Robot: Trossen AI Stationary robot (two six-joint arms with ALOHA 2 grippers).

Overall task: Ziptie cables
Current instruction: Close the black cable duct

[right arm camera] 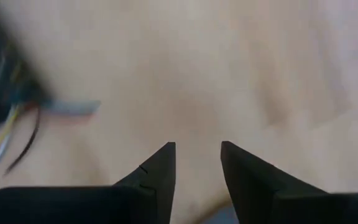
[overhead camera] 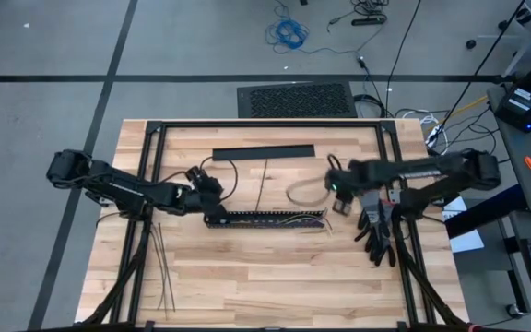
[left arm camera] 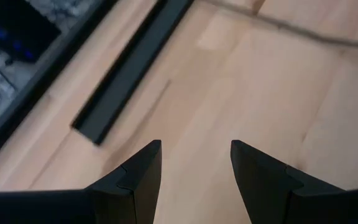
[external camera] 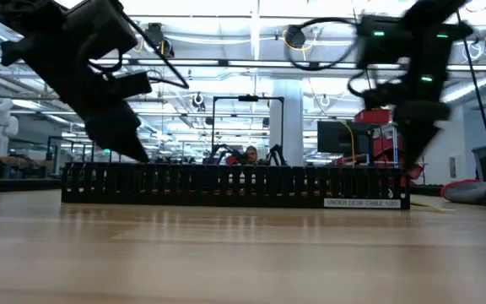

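- The cables [overhead camera: 279, 219] lie in one small bundle inside the long black slotted duct [overhead camera: 265, 219], which stretches between the two grippers; red and yellow strands spill out at its end [right arm camera: 5, 140] nearest the right gripper.
- The zipties [overhead camera: 162, 267] are a loose bunch of about four thin dark strips, well behind and to the side of the left gripper, near the table's front edge; one more thin dark strip [overhead camera: 264, 184] lies alone beyond the duct, between the grippers.
- The left gripper [left arm camera: 196, 163] hovers at one end of the duct, fingers apart with bare wood between them, gripping nothing.
- The right gripper [right arm camera: 197, 163] hangs just beyond the duct's other end, fingers also parted and empty.
- One flat black bar [overhead camera: 264, 152] lies ahead of the left gripper, apart from the duct.
- One pair of black gloves [overhead camera: 378, 235] rests near the right arm's base.
- The table [overhead camera: 247, 277] is pale wood planks on a black frame; around it is grey floor with a black mat [overhead camera: 296, 100], and the level view shows a large lit hall behind.
- The exact count of strips in the bunch is hard to make out, and the cables' far strands are hidden by the duct's wall.
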